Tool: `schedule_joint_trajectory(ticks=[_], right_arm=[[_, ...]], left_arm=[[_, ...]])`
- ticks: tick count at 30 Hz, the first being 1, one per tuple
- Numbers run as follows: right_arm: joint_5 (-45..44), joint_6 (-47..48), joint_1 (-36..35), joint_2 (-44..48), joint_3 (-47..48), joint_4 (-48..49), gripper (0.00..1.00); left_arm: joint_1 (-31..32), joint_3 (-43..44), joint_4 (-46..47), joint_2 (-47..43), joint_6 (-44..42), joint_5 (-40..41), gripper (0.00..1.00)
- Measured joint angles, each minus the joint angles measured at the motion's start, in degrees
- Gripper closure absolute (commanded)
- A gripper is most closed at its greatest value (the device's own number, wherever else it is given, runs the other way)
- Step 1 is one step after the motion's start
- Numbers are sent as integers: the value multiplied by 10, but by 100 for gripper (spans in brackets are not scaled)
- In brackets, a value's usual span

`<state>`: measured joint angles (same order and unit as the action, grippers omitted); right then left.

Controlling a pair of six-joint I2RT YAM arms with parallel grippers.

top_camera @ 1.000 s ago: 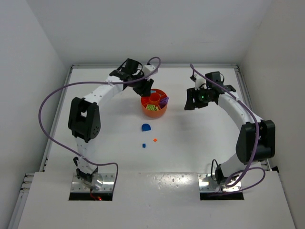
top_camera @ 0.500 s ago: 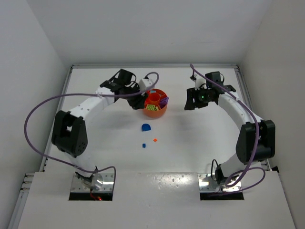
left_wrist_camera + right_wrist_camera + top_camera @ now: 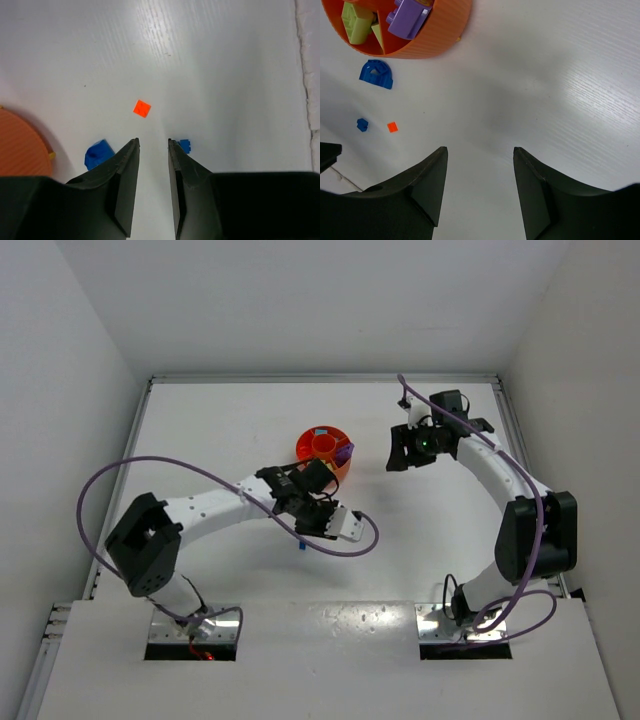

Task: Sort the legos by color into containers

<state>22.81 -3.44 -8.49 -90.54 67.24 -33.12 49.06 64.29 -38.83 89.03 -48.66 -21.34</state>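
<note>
Left wrist: left pincer [image 3: 153, 150] narrowly apart, empty, near orange lego [image 3: 141, 108]; right pincer [image 3: 480, 152] wide apart, empty.

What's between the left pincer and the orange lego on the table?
Nothing visible. The orange lego lies ahead of the open left pincer; rounded blue lego and small blue lego sit off to either side.

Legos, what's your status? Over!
Both open, empty: left fingers, right fingers. Loose on table: orange lego, big blue lego, small blue lego. Nothing in the way.
</note>
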Motion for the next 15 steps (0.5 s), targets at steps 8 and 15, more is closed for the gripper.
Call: schedule_joint_trajectory(ticks=[8,15], right_arm=[[0,0,1,1,0,0,44],[0,4,1,1,0,0,44]], left_arm=[[13,3,-4,73,-88,39,64],[21,46,-19,128,-140,65,64]])
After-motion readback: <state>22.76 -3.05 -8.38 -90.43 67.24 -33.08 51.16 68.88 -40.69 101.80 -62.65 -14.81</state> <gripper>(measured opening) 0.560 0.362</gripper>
